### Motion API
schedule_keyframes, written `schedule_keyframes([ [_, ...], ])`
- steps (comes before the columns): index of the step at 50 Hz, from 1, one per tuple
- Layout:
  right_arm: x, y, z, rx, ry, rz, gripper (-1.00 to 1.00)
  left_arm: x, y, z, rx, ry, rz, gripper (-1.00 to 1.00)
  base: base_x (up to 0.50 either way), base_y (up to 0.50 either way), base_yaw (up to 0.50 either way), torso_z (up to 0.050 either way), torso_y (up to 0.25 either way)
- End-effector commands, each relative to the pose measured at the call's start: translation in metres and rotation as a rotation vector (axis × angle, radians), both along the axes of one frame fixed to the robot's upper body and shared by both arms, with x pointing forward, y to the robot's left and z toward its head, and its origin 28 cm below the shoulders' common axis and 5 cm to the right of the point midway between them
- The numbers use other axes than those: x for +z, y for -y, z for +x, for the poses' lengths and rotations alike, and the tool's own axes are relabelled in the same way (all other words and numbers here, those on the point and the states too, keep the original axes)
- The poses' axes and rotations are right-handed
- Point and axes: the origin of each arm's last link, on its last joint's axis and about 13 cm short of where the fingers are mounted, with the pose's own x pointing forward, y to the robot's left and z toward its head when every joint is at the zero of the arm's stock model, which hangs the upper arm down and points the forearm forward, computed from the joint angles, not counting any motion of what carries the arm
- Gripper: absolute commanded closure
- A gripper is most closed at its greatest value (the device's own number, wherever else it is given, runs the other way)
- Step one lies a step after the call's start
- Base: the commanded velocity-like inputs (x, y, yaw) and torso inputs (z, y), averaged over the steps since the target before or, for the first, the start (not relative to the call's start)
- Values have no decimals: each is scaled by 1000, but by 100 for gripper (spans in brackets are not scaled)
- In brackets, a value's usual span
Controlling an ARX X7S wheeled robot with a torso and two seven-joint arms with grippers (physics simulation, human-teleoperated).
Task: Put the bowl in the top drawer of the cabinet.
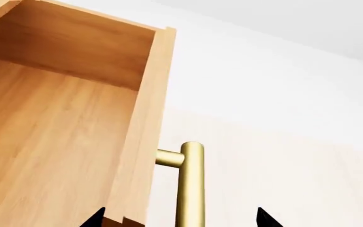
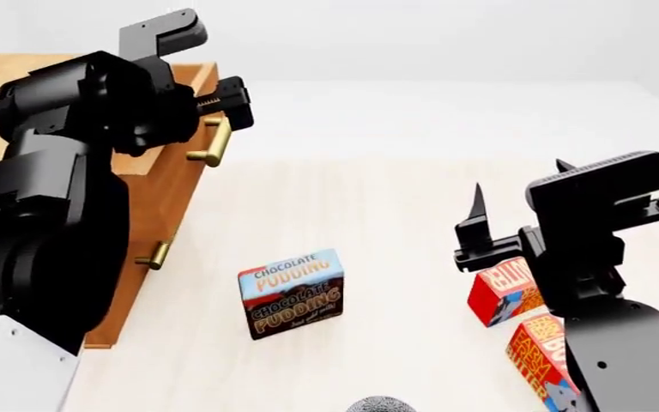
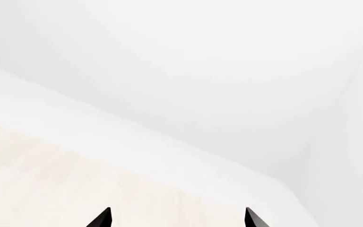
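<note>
The cabinet stands at the left, its top drawer pulled out with the bare wooden inside showing. My left gripper is open, its fingertips apart on either side of the drawer's brass bar handle without touching it. In the head view that gripper sits just above the handle. Only the top of the speckled grey bowl peeks in at the bottom edge. My right gripper hangs open and holds nothing above the table at the right, and its wrist view shows only pale table.
A chocolate pudding box stands between the cabinet and the bowl. Two red boxes lie under my right arm. The lower drawer's small brass handle sticks out of the cabinet front.
</note>
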Motion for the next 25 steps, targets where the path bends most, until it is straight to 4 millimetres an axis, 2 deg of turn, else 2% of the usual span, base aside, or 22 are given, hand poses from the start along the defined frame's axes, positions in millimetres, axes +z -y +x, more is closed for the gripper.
schedule_keyframes([
  [1,-2,3,-2,-12,-2,6,-100,-12,15,0,-66,-38,-91,-100,0,0,0,0,0],
  [25,-37,5,0,0,-67,63,-100,-16,54,-2,-176,-56,-147,-100,0,0,0,0,0],
])
